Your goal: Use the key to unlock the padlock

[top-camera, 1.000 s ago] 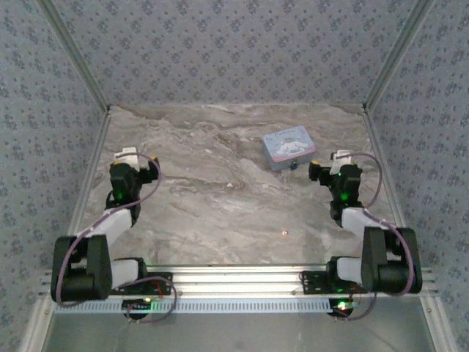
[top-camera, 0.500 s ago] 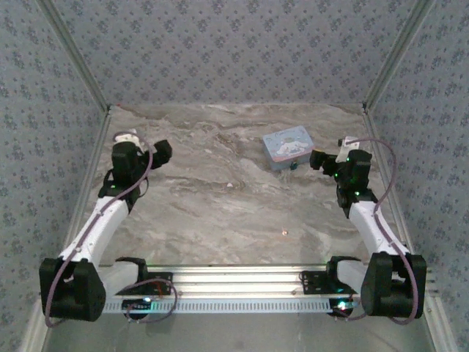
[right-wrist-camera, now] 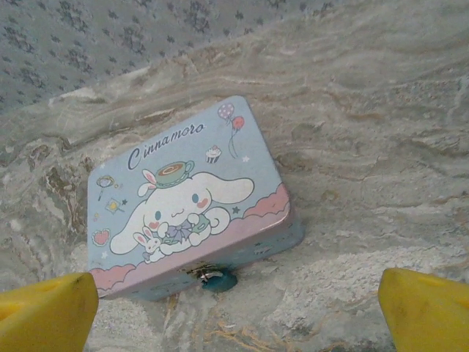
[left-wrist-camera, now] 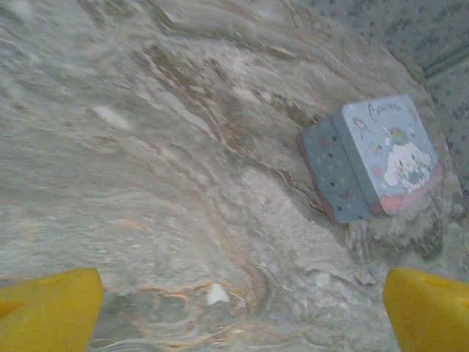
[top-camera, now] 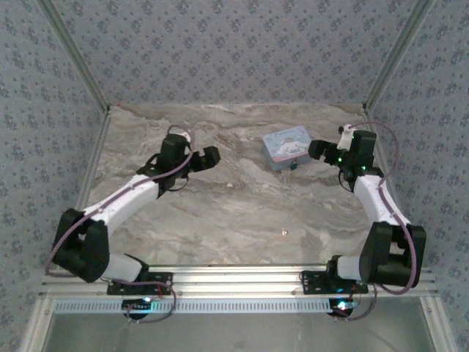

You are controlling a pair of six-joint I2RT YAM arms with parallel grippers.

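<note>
Our right hand (right-wrist-camera: 238,312) stands wide and empty. The padlock (right-wrist-camera: 215,279) is just ahead of it, a little left of the midline between its fingers, hanging at the near wall of the tin (right-wrist-camera: 183,194). Our left hand (left-wrist-camera: 240,312) is wide and empty too, and the tin lies well ahead of it and to its right. A pale speck (left-wrist-camera: 217,295) on the counter (left-wrist-camera: 146,183) just ahead of the left hand may be the key, though it is too small for us to tell. To do this step well, we judge that one hand must grip the key by its bow with the blade clear. The other should steady the padlock's body so the keyhole faces the blade. The tin is shut, so what it holds is hidden.
</note>
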